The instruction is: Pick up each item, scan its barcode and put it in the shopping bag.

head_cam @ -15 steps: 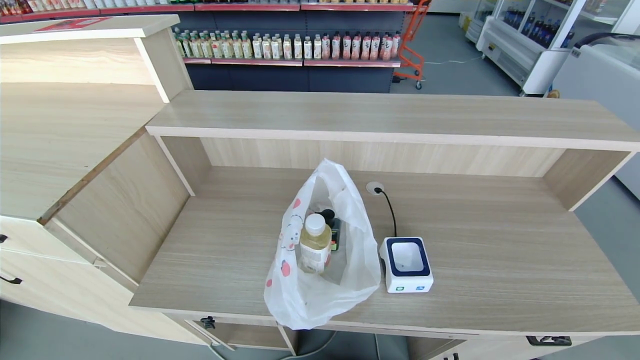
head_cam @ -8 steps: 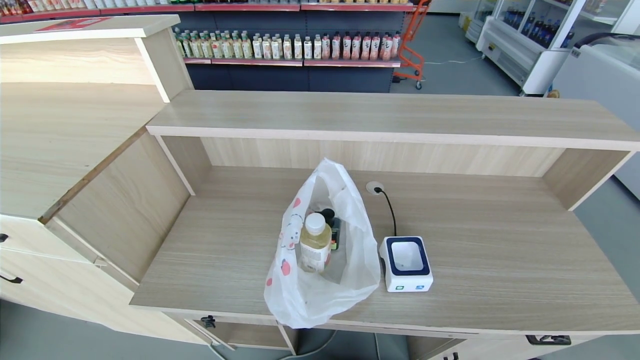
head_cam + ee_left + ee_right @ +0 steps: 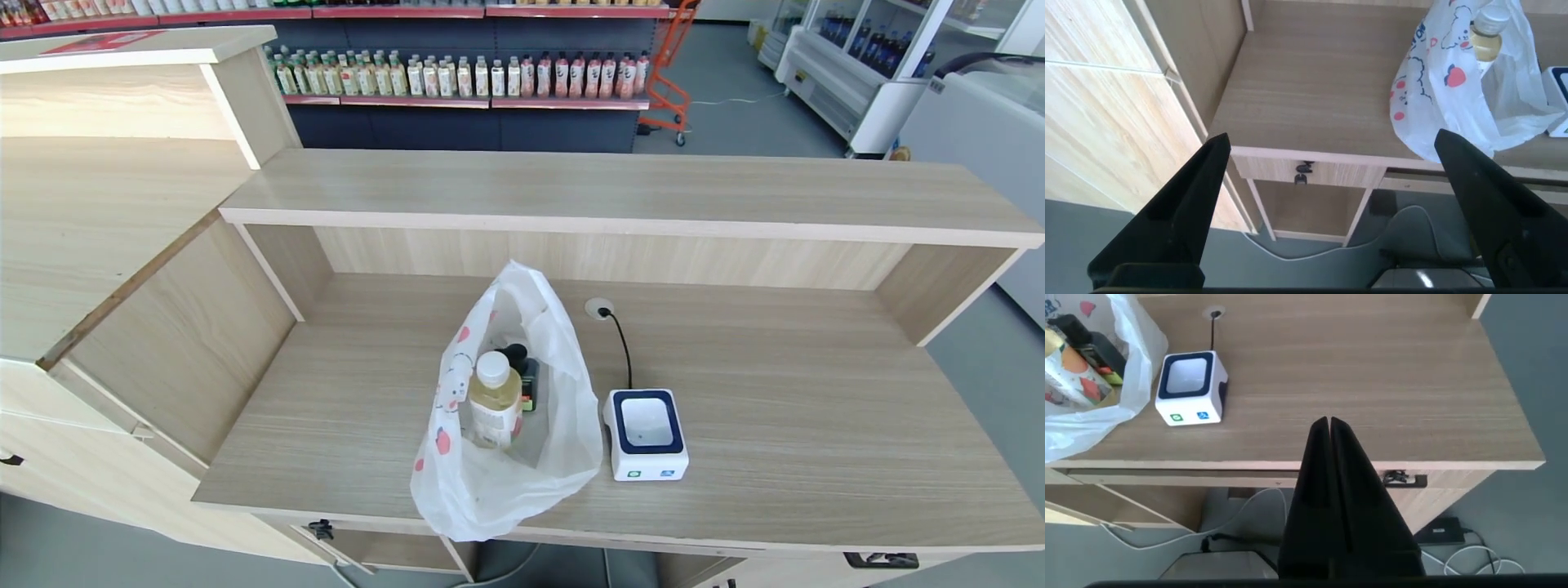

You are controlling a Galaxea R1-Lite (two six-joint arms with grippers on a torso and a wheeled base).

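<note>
A white shopping bag [image 3: 498,465] with red prints stands open on the wooden counter [image 3: 800,425]. Inside it a yellow drink bottle [image 3: 493,398] with a white cap stands upright, with a dark bottle [image 3: 522,371] behind it. A white and blue barcode scanner [image 3: 645,433] sits just right of the bag, its cable running to a hole in the counter. My left gripper [image 3: 1331,155] is open, held above and in front of the counter's left front edge, with the shopping bag [image 3: 1454,90] beyond it. My right gripper [image 3: 1329,429] is shut with nothing in it, before the counter's right front edge, with the scanner [image 3: 1190,388] farther off.
A raised ledge [image 3: 620,192] runs along the back of the counter, with side walls at both ends. A taller wooden counter [image 3: 98,204] stands to the left. Store shelves with bottles [image 3: 457,77] and freezers [image 3: 890,73] lie behind.
The whole head view has shifted a little, so the camera moved. The bag, bottles and scanner keep their places on the counter.
</note>
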